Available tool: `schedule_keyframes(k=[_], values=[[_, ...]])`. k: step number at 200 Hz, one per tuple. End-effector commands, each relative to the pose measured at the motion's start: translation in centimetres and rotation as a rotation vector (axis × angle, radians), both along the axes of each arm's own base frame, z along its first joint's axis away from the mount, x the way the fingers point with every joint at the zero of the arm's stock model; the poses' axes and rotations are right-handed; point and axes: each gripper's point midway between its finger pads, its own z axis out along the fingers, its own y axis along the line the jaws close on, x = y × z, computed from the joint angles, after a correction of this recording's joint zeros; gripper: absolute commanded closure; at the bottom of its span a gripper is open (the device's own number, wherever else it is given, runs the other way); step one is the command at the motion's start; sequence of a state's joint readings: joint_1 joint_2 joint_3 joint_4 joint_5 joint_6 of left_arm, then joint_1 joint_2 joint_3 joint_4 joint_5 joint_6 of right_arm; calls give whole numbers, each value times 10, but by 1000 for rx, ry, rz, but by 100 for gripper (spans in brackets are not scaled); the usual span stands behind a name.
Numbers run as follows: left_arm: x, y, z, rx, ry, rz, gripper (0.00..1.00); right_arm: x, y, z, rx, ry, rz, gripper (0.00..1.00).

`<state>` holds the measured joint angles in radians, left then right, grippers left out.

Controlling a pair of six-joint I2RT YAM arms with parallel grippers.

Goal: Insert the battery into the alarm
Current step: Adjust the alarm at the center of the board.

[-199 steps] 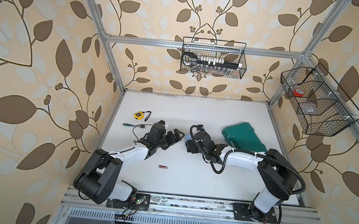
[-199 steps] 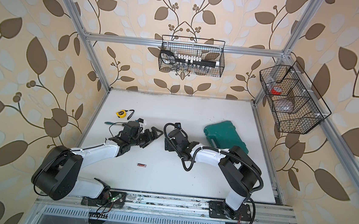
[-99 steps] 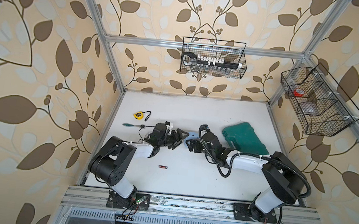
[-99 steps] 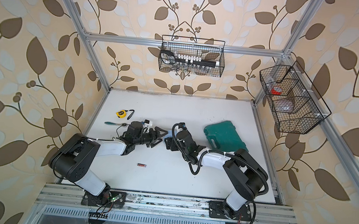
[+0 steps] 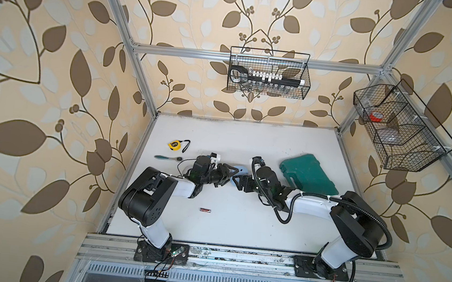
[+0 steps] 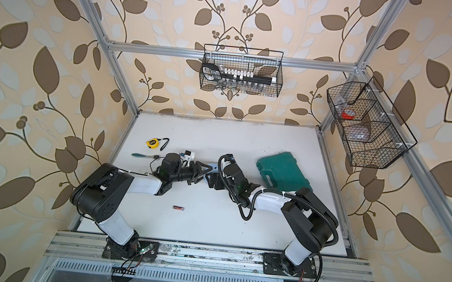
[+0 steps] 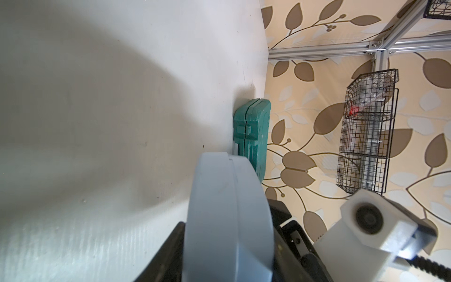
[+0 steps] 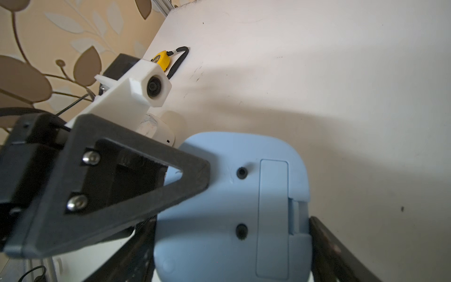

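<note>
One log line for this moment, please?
right gripper: holds alarm | left gripper: straddles alarm | battery: on table, untouched | battery cover: closed

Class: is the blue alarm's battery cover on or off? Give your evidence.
On: the cover sits flush in the back of the alarm; the battery lies loose on the table.

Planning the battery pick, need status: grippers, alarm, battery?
Right gripper clamps alarm. Left gripper straddles its edge, grip unclear. Battery loose on table, cover on. Nothing in the way.
</note>
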<state>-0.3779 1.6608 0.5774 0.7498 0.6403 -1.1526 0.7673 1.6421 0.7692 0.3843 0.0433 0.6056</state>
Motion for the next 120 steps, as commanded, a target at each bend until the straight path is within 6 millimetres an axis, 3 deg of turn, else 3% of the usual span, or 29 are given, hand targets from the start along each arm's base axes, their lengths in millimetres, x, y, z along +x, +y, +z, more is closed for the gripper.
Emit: schedule_keyframes(k=[1,71,94,120], values=[[3,2,19,7,-70,-9,55,4,3,13,40,-22,-1,21],[2,4,22,44,-99,-10,70,4,4,13,47,-9,1,19],[4,6,22,73,-110,-8,72,2,4,15,49,-16,17,4],[10,10,22,141,-151,-2,74,1,-4,21,69,-28,10,0]])
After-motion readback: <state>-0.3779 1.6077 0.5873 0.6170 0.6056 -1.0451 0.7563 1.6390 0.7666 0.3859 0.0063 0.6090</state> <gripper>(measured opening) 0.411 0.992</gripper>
